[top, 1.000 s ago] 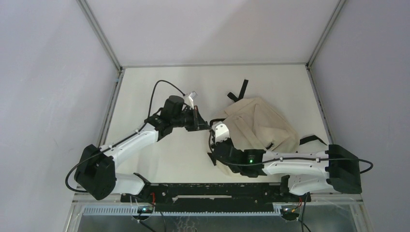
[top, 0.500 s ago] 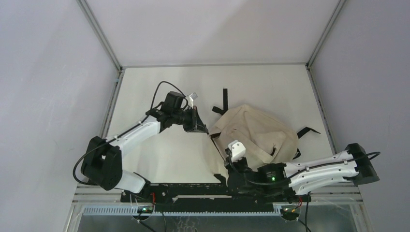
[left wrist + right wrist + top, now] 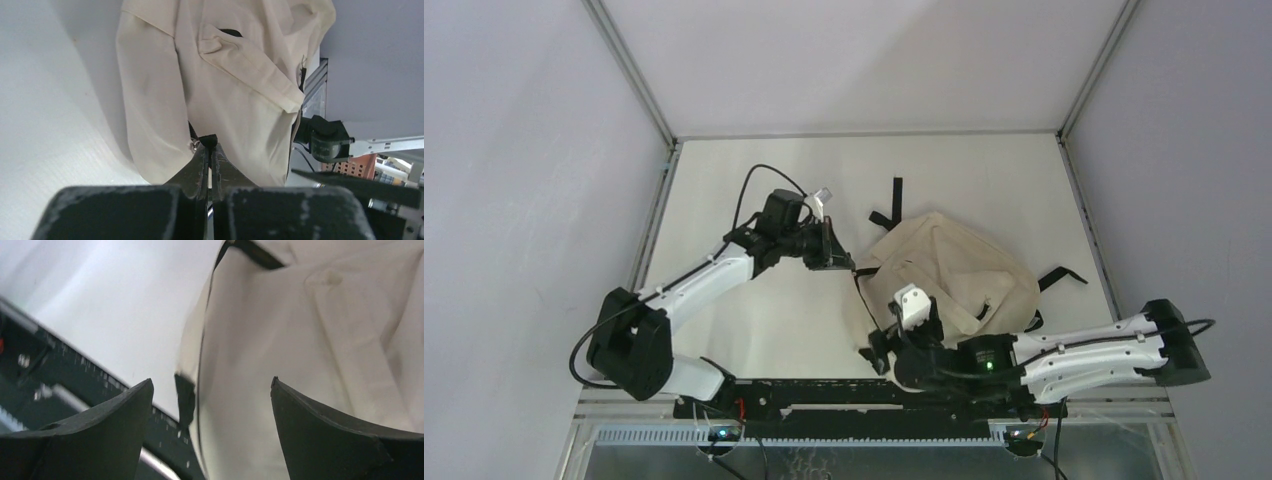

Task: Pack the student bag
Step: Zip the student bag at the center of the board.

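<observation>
Cream fabric, black trim: student bag (image 3: 954, 270), 1 pc. It lies slumped on the white table (image 3: 754, 180) between your two sets of jaws, its corner toward the L jaws drawn to a point.

Item 1: L gripper (image 3: 210, 150).
- Jaws pinched fully together on a small black tab (image 3: 208, 139) at the bag's edge; the tab sits right at the tips.
- Small metal ring (image 3: 192, 145) just beside the tips, against the fabric.
- Bag spreads directly ahead of these jaws and fills most of what you see past the tips.
- Pocket flap (image 3: 245, 65) is well ahead of the tips, slightly to the view's right.

Item 2: R gripper (image 3: 212, 381).
- Jaws spread wide, nothing between them.
- Bag fabric lies beyond the gap and ahead of the jaw on the view's right.
- Black zip line (image 3: 202, 340) runs lengthwise ahead of the gap.
- Dark hanging end (image 3: 186, 400) at the bag's edge, just inside the jaw on the view's left. You can't tell if it touches that jaw.
- Bare table shows ahead of that same jaw; black rail (image 3: 50, 375) just beside it.

Item 3: straps, black, 2 seen.
- One strap (image 3: 896, 195) lies flat on the table past the bag's far edge, well apart from both sets of jaws.
- Other strap end (image 3: 1064, 275) sticks out on the bag's side away from the L jaws.
</observation>
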`<state>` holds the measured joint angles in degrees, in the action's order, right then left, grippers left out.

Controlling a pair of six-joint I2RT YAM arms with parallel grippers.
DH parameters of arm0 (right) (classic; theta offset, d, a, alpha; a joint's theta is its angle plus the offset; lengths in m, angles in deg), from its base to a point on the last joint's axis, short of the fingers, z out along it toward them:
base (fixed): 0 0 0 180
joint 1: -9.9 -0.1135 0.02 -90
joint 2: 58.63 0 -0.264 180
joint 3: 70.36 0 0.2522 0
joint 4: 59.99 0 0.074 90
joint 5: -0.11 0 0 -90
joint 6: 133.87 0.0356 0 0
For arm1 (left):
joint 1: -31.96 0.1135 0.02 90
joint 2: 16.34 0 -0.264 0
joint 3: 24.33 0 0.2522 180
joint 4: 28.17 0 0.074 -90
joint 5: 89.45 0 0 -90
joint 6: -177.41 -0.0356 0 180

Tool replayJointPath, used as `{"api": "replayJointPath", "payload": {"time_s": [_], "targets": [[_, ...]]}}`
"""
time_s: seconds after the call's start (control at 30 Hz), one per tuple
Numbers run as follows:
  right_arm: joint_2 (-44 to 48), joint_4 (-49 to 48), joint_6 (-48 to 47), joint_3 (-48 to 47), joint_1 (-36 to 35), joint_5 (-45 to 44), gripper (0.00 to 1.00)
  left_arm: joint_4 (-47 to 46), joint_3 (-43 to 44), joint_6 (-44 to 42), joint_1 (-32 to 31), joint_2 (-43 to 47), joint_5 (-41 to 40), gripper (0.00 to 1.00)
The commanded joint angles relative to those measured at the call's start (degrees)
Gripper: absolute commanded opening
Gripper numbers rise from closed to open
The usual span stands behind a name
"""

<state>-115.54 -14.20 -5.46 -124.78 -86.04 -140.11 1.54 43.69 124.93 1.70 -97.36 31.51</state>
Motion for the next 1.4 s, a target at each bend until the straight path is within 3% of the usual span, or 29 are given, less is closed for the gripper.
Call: {"api": "replayJointPath", "payload": {"time_s": [0.0, 0.13, 0.33, 0.43, 0.53, 0.8, 1.0, 1.37], "targets": [[-0.89, -14.05, -8.45, -0.91, 9.13, 3.30, 0.93, -3.00, -2.87, -0.13, -1.66, 4.06, -1.05, 0.00], [-5.22, -25.22, -14.90, -1.21, 15.51, 10.29, 0.89, -3.02, -3.96, -0.05, -2.16, 4.80, -1.12, 0.00], [-16.23, -27.45, -16.92, -6.26, 18.66, 12.16, 0.81, -3.07, -4.90, 0.35, -2.32, 5.92, -0.99, 0.00], [-17.93, -27.02, -16.05, -6.82, 19.43, 12.44, 0.55, -3.15, -5.27, 0.45, -2.30, 6.71, -0.78, 0.00], [-17.90, -25.13, -15.25, -6.80, 19.44, 12.70, 0.00, -3.11, -5.75, 0.58, -2.35, 7.71, -0.69, 0.00], [-15.64, -20.37, -17.84, -3.61, 8.76, 11.51, 0.00, -3.37, -4.15, 0.08, -1.97, 4.23, -0.88, 0.00], [-14.36, -12.12, -11.84, -2.65, 0.87, 10.00, 0.00, -8.89, -3.57, 2.72, 0.04, -2.24, 2.47, 0.00], [-8.62, -8.42, -10.53, -1.90, -5.42, 12.43, 0.00, -13.04, 0.15, 5.84, 1.83, -8.46, 1.70, 0.00]]}}
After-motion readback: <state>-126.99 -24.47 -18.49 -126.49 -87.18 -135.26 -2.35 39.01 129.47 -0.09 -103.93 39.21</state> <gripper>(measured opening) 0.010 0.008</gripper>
